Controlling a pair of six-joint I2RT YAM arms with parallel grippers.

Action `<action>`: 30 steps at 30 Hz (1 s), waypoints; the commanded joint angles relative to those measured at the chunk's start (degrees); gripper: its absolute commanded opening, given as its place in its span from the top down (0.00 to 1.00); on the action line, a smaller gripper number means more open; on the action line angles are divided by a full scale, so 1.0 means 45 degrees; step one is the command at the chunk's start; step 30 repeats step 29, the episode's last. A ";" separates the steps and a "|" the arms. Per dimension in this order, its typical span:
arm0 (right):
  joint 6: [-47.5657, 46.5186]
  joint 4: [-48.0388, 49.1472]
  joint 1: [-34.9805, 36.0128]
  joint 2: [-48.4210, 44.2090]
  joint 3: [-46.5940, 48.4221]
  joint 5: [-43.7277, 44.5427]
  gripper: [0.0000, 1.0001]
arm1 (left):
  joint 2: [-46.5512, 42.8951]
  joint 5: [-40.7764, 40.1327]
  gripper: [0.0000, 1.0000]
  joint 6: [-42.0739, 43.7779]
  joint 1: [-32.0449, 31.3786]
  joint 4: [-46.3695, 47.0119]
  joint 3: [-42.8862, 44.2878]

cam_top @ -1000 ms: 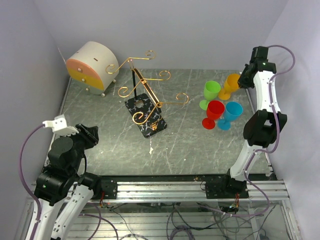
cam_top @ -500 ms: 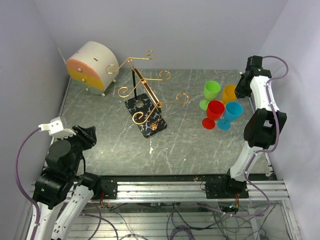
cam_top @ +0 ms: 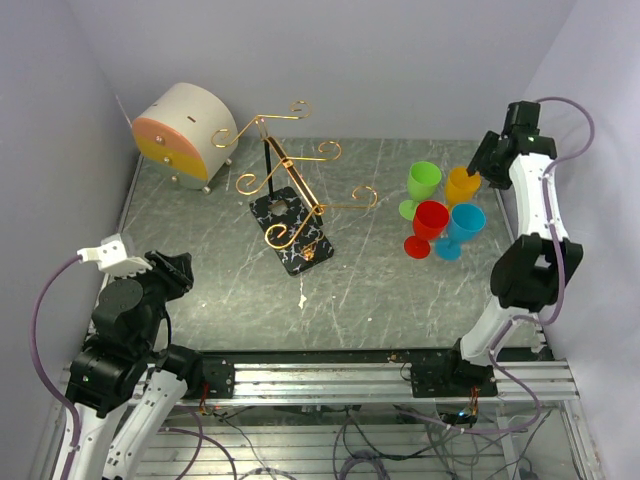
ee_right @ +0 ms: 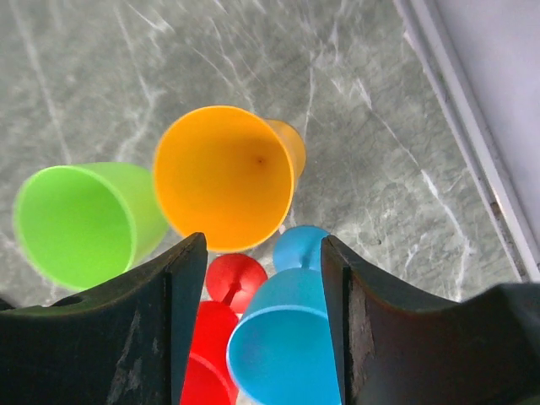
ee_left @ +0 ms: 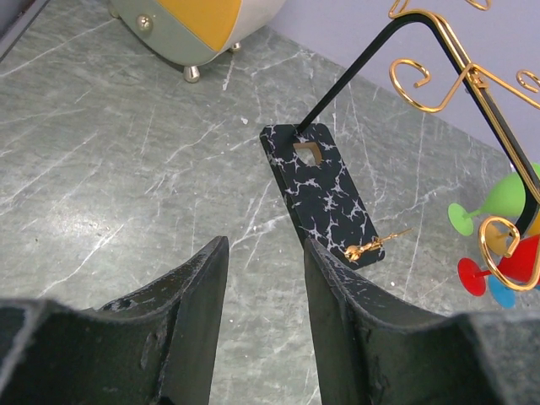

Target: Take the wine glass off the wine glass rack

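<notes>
Wine glass rack (cam_top: 295, 240) carries no glass. Four stand grouped at the right of the table (cam_top: 380, 290), the orange wine glass (ee_right: 224, 173) beneath the right gripper (ee_right: 263, 249) — jaws apart, holding nothing. Left gripper (ee_left: 264, 253) likewise parted and empty. Task judged barely begun — no glass is on the rack yet.

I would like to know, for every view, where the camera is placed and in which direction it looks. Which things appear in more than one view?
Top external: above and behind the arms, looking down on the table; left arm and right arm show.
Left wrist: high, facing the wine glass rack; left fingers frame the bottom.
Right wrist: high, looking down into the orange glass; right fingers show.
Shared: the rack in top and left wrist; the orange glass in top and right wrist.
</notes>
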 commanded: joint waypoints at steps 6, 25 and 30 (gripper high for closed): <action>-0.0091 0.1891 0.0154 -0.3990 -0.1387 -0.1921 0.27 | 0.0107 -0.0485 0.48 -0.0212 -0.0035 -0.0151 -0.0035; 0.0121 0.4955 0.0175 -1.4032 -0.9589 -0.5822 0.00 | 0.0487 -0.0724 0.49 -0.0382 -0.0054 -0.0317 -0.0020; 0.0011 0.4950 0.0175 -1.4250 -0.9852 -0.6011 0.00 | 0.0519 -0.0754 0.49 -0.0408 -0.0038 -0.0339 -0.0019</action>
